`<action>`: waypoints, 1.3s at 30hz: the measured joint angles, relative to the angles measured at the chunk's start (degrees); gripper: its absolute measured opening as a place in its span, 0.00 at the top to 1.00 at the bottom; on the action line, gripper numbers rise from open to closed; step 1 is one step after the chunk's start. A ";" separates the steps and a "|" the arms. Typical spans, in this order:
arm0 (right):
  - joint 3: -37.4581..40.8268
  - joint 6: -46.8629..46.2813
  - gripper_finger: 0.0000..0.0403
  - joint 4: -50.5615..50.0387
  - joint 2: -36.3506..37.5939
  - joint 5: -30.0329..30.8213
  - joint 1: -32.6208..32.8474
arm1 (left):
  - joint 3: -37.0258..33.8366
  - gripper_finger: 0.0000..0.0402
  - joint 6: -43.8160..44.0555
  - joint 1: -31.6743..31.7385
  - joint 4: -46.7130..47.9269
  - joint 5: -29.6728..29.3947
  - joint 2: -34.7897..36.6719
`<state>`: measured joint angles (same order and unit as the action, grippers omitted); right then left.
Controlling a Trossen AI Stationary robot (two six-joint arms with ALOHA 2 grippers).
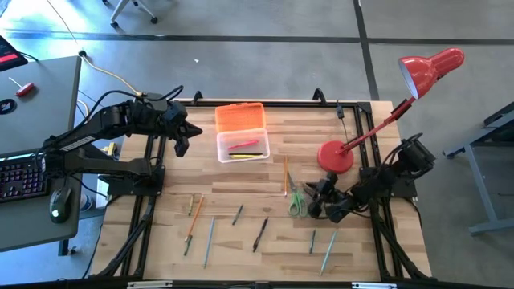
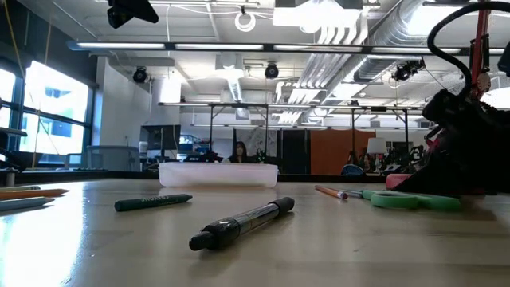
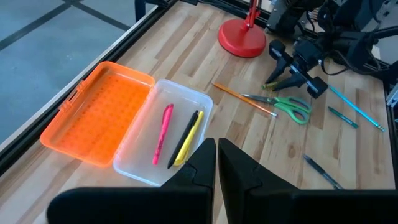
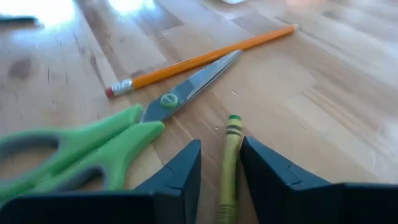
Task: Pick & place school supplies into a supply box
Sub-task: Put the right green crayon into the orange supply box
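Observation:
The supply box's clear base (image 1: 243, 148) lies open on the table with its orange lid (image 1: 240, 117) flat behind it. It holds a pink marker (image 3: 163, 133), a black pen (image 3: 186, 138) and a yellow pen (image 3: 193, 134). My left gripper (image 1: 181, 135) is shut and empty, raised left of the box. My right gripper (image 4: 221, 149) is open and low over the table, one finger on either side of a green-yellow crayon (image 4: 231, 155) that lies flat. The green-handled scissors (image 1: 296, 201) and an orange pencil (image 1: 285, 175) lie just beside it.
The red desk lamp stands on its base (image 1: 335, 156) right behind my right gripper, with its head (image 1: 430, 68) beyond the table's far right. Several pencils and pens (image 1: 210, 239) lie scattered along the near half of the table. A black pen (image 2: 241, 223) lies nearest the low camera.

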<state>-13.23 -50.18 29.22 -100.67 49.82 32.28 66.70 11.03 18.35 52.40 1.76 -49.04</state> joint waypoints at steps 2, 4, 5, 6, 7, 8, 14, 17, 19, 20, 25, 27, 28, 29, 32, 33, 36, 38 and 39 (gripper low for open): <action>-0.61 3.06 0.78 -0.09 -0.72 0.49 0.20 | 0.00 0.87 0.00 0.00 0.00 0.09 0.00; -1.07 3.94 0.80 -0.15 -1.45 1.33 0.27 | -0.01 0.87 0.00 -0.02 0.00 0.17 0.02; -1.22 3.69 0.81 -0.21 -1.69 1.49 0.25 | 0.00 0.87 0.00 0.00 0.00 0.17 0.01; -1.23 3.48 0.81 -0.21 -1.78 1.56 0.13 | 0.00 0.87 0.00 -0.02 0.00 0.17 0.02; -1.21 3.03 0.82 -0.20 -1.80 1.48 -0.02 | 0.00 0.87 0.00 0.00 0.00 0.17 0.02; -1.14 2.53 0.83 -0.16 -1.80 1.48 -0.07 | 0.00 0.87 0.00 0.00 0.00 0.17 0.02; -0.75 4.07 0.97 1.97 -1.79 2.54 -0.13 | 0.00 0.87 0.00 0.00 0.00 0.17 0.00; -0.62 9.10 0.96 5.87 0.07 4.76 -0.21 | 0.00 0.87 0.02 0.00 -0.02 0.17 0.00; -0.59 13.34 0.95 9.35 2.17 8.66 -1.36 | 0.00 0.87 0.00 -0.01 -0.03 0.17 0.01; -0.80 16.15 0.95 12.23 3.48 11.60 -2.23 | 0.00 0.87 0.00 -0.02 -0.08 0.17 0.01; -5.33 38.52 0.98 21.38 9.35 6.07 -9.98 | 0.00 0.87 -0.22 -0.01 -1.69 0.17 -0.07; -9.62 46.04 0.98 22.30 10.75 -0.85 -14.39 | 0.04 0.87 -0.22 -0.01 -3.30 0.17 -0.43; -11.98 48.55 0.97 21.84 10.94 -4.68 -16.53 | 0.04 0.87 -0.22 0.00 -3.55 0.17 -0.63; -14.46 50.82 0.96 20.25 10.92 -8.55 -18.71 | 0.04 0.87 -0.22 -0.01 -3.70 0.16 -0.83; -23.02 55.59 0.97 10.50 10.76 -19.58 -25.47 | 0.04 0.87 -0.22 -0.02 -4.01 0.18 -0.94; -26.07 56.53 0.97 6.35 10.34 -22.41 -27.68 | 0.04 0.87 -0.22 -0.02 -4.13 0.22 -1.07; -33.92 59.28 0.99 -2.95 7.31 -30.52 -33.57 | 0.03 0.87 -0.24 0.00 -4.46 1.07 -1.97; -38.01 61.10 0.99 -5.37 3.91 -36.55 -36.85 | 0.00 0.87 -0.22 0.00 -4.33 2.09 -2.46; -39.69 61.35 0.98 -5.60 1.92 -39.55 -38.32 | 0.01 0.87 -0.22 -0.04 -4.67 2.37 -2.80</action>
<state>-52.92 11.17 23.62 -98.75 10.27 -6.03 66.70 10.81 18.31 47.73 4.13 -51.84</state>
